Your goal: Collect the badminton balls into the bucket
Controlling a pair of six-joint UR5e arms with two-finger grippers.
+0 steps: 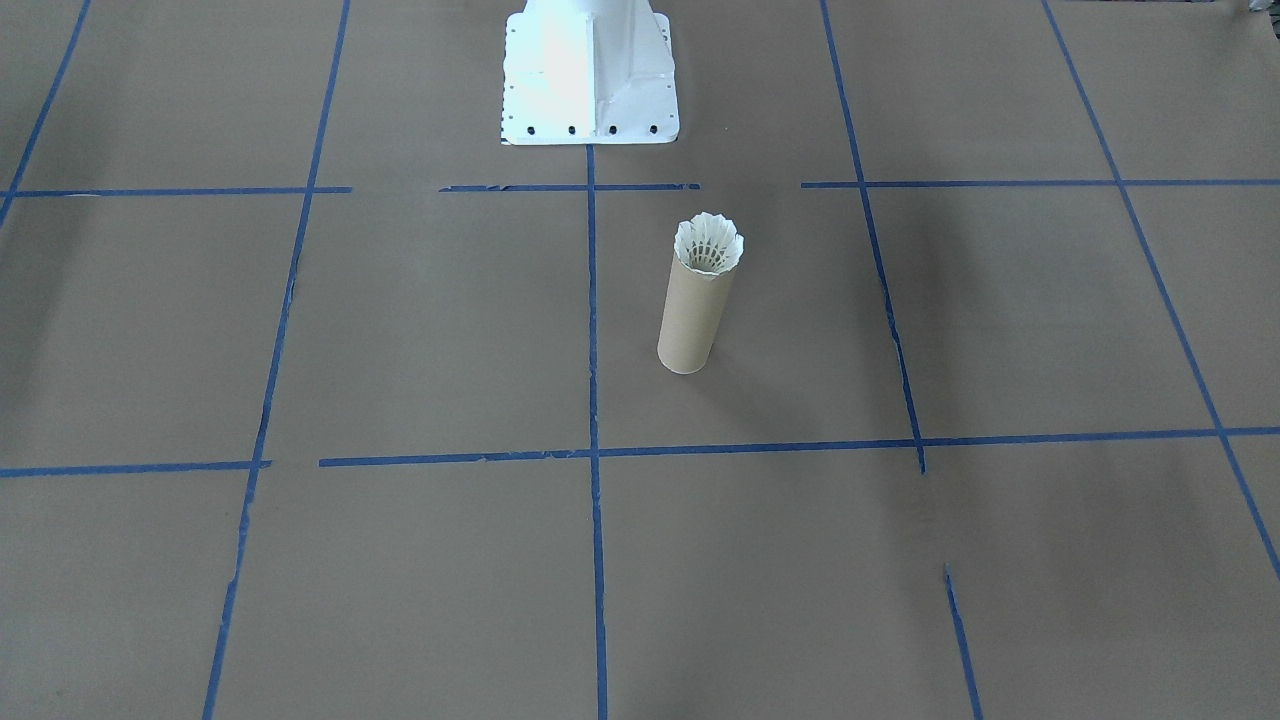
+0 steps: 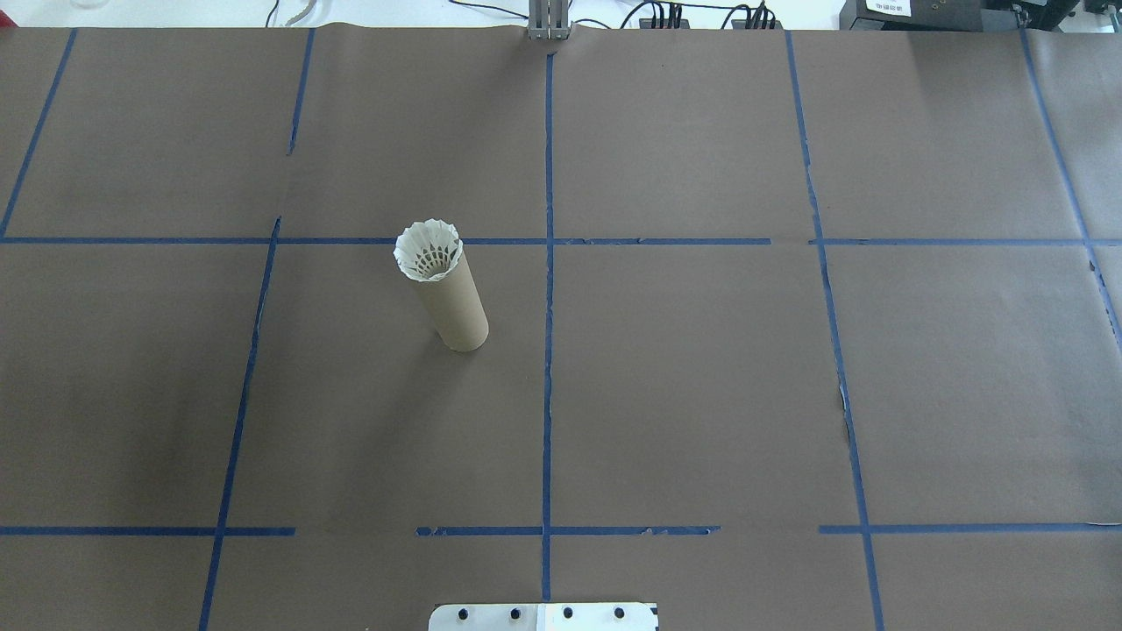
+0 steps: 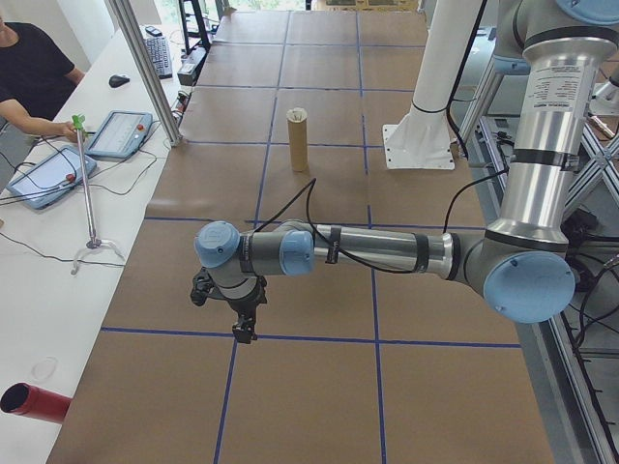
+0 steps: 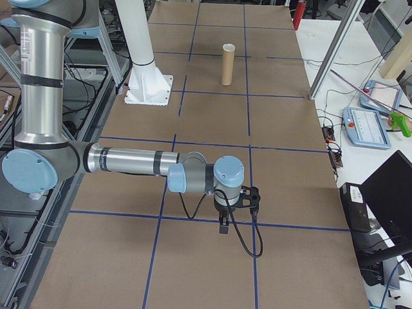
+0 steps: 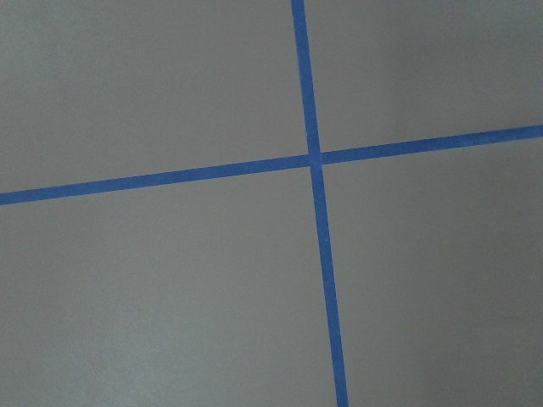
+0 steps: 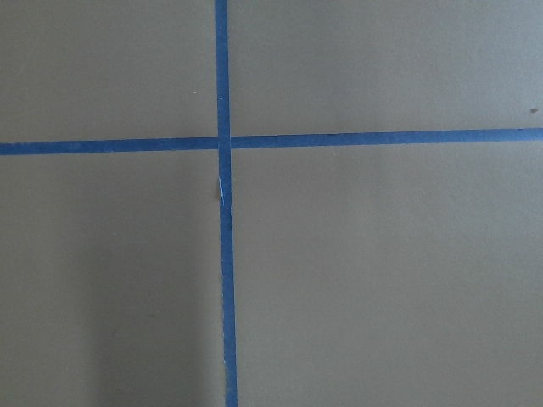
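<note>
shuttlecock [image 2: 428, 249] seated in top of upright bucket [image 2: 454, 308], mid-table | left gripper [image 3: 244, 329], right gripper [image 4: 223, 224] above table; jaw state cannot be told

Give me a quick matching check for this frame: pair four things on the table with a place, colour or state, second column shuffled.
Things:
1. shuttlecock
2. tube
3. tape lines
4. robot base

Descriptions:
A. blue, laid in a grid on the brown paper
B. white metal, bolted down at the table's edge
C. sits in the tube's open top, feathers up
D. tan cardboard, standing upright

Pairs: 1-C, 2-D, 3-A, 4-B
</note>
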